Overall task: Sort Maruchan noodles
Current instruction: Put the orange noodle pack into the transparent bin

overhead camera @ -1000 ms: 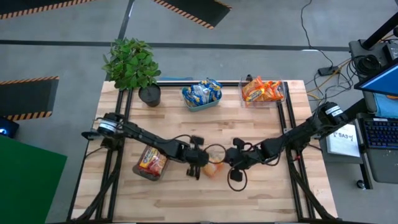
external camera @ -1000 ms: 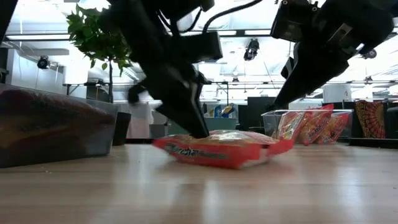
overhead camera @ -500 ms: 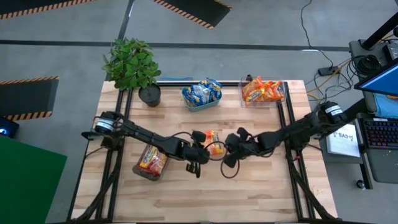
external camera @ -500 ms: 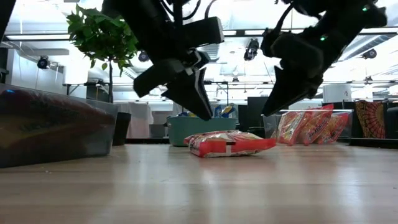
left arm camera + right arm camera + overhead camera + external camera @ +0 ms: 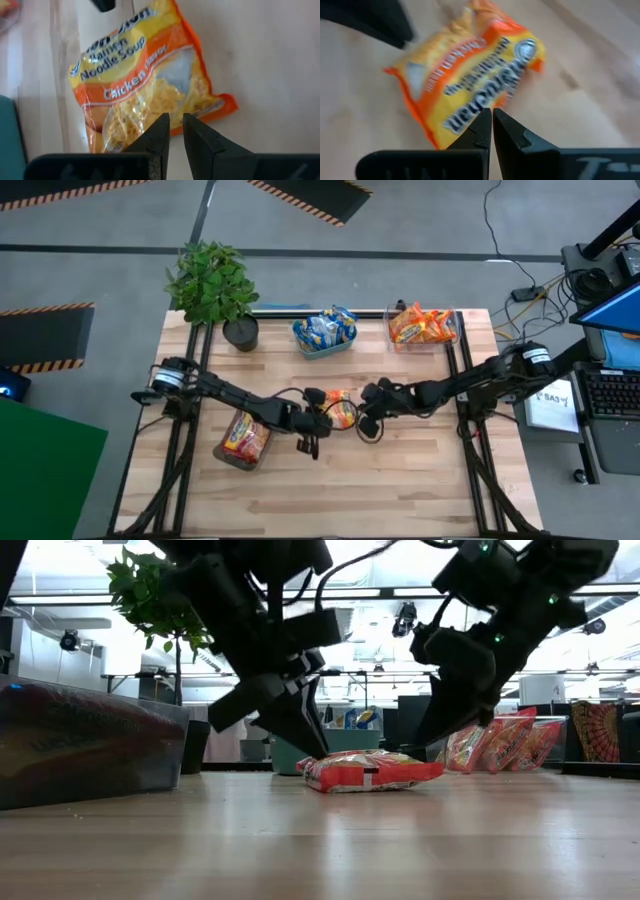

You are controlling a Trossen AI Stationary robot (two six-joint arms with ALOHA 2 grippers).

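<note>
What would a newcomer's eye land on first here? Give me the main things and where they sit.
An orange-yellow noodle packet lies flat at the middle of the wooden table, with the left hand and right hand closing it in from either side, both shut and holding nothing. Filled bins line the table's far edge beside a potted plant.

table [image 5: 400, 480]: wood | on it: noodle packet [image 5: 341, 408], bins [image 5: 243, 441], plant pot [image 5: 241, 333]

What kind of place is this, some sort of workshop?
Most likely a robotics lab or test hall. Two dark robot arms work at a wooden table, striped hazard tape marks the concrete floor, and a computer desk with a keyboard stands beside it.
</note>
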